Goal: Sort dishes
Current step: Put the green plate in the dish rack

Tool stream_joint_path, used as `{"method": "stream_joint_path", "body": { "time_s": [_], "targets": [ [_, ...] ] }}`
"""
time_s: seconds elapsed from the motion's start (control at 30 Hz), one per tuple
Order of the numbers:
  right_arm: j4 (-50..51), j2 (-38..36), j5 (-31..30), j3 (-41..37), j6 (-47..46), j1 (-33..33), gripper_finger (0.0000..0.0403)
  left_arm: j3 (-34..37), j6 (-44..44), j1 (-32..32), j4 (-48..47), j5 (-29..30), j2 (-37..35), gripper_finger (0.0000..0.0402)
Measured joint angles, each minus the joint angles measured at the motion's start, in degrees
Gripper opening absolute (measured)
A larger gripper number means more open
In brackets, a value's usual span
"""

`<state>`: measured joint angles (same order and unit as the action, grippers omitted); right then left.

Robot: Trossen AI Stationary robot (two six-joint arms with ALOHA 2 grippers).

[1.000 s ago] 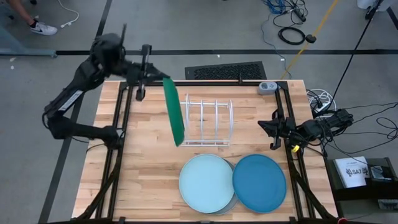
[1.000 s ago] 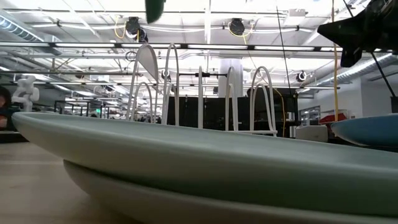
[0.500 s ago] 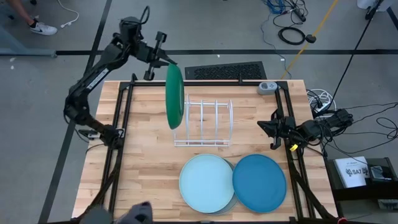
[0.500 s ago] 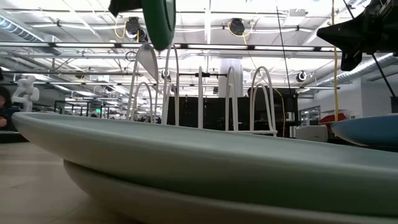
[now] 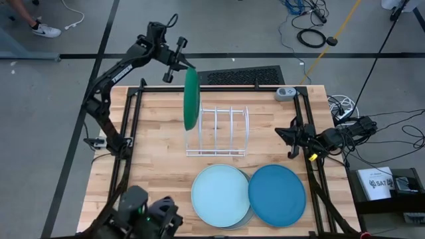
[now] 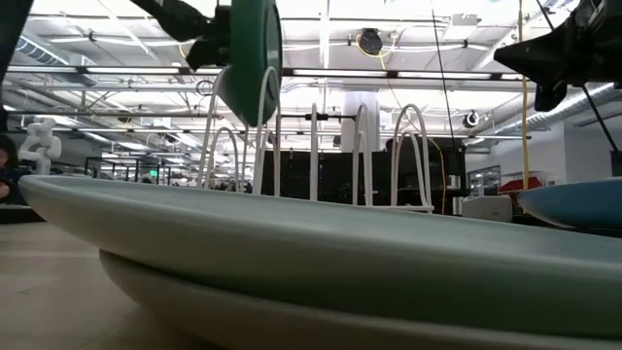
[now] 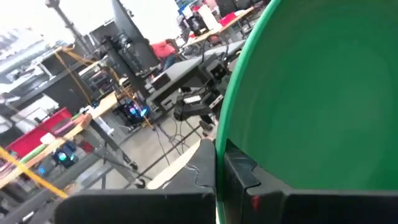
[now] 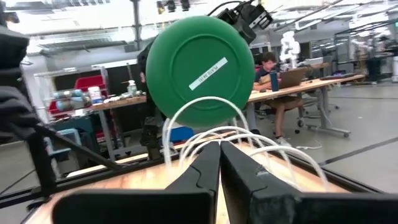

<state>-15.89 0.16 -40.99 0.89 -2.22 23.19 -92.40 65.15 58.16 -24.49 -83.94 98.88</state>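
My left gripper [image 5: 186, 68] is shut on the dark green plate [image 5: 191, 99], which stands on edge in the air above the left end of the white wire rack [image 5: 219, 129]. The right wrist view shows the plate's labelled underside [image 8: 199, 68]. The pale light blue plate [image 5: 220, 194] lies flat on the grey plate [image 6: 224, 306] near the table's near edge. The medium blue plate [image 5: 277, 194] lies flat to their right. My right gripper [image 5: 287, 141] waits shut at the table's right side, touching nothing. My left gripper pinches the green plate's rim [image 7: 221, 134] at its upper, far part, one finger on each face. The fingers [image 7: 239, 171] come from the table's far left, slanting down. The plate hangs below them, lifted clear and nearly upright, its faces toward the table's left and right.
Dark frame rails [image 5: 129, 133] run along the table's left and right sides. A small grey device [image 5: 285, 93] sits at the far right corner. A dark object [image 5: 146, 212] shows over the near left corner. Bare wood [image 5: 153, 172] lies left of the rack.
My left gripper has moved toward the far edge and to the right, still shut on the green plate. The plate has swung from a slant beside the rack to nearly upright over the rack's left end, and shows lower in the low view.
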Motion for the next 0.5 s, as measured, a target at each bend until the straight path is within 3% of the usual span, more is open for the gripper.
{"method": "stream_joint_path", "body": {
  "time_s": [0.5],
  "targets": [
    [0.18,0.00,-1.22,0.00,1.16,0.01,0.0009,0.02,-0.35,0.77,-7.05,1.60,2.30,0.0000]
  ]
}}
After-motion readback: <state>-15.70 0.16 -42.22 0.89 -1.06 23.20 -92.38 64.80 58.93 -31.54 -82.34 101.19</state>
